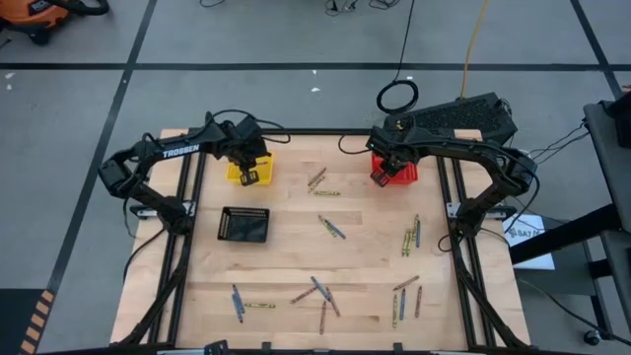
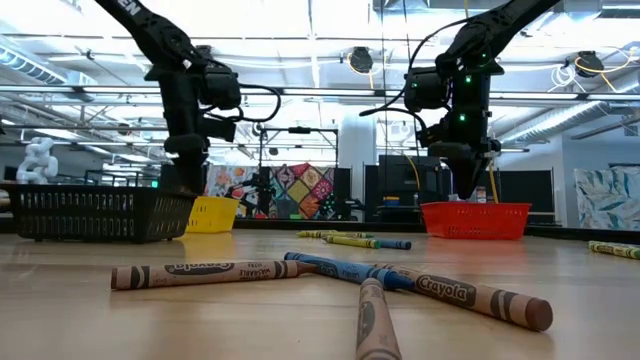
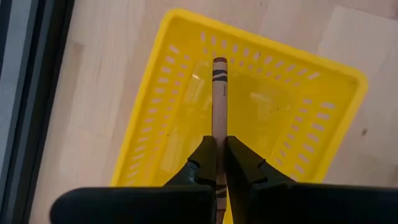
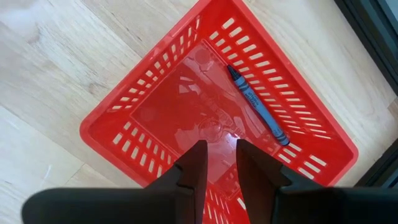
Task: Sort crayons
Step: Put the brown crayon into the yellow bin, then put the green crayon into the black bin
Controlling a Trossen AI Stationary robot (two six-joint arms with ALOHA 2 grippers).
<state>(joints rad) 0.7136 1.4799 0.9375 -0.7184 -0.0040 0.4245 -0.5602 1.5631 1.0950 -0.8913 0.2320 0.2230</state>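
Here, the left pincer (image 3: pixel 219 163) is clamped on a tan crayon (image 3: pixel 219 99), its two dark fingers (image 3: pixel 202 163) pressed against the paper wrapper. The stick points straight out from the fingertips, showing black bands near its far end. Directly beyond that tip lies the yellow basket (image 3: pixel 149 118), a slotted plastic tub standing on the pale wooden surface (image 3: pixel 99 93).

The right pincer (image 4: pixel 219 163) stands with a gap between its fingers and grips nothing. Just past its fingertips sits the red basket (image 4: pixel 124 118), and inside it, off to one side of the pincer and along one wall, lies a blue crayon (image 4: pixel 256 106) with a printed wrapper and a dark pointed tip.

From above, the left pincer (image 1: pixel 248 158) hangs over the yellow basket (image 1: pixel 237 174) and the right pincer (image 1: pixel 386 163) over the red basket (image 1: pixel 404 177). Nearer the surface's front than the left pincer, and close to it, sits a black basket (image 1: pixel 245 225). Farther out from both pincers, loose crayons (image 1: pixel 330 227) lie scattered in small groups, brown, blue-grey and yellow-green, some crossing one another. In the low view, the closest ones show a brown crayon (image 2: pixel 200 272) lying flat, tip touching a blue one, with another brown crayon (image 2: pixel 470 296) angled beside them.
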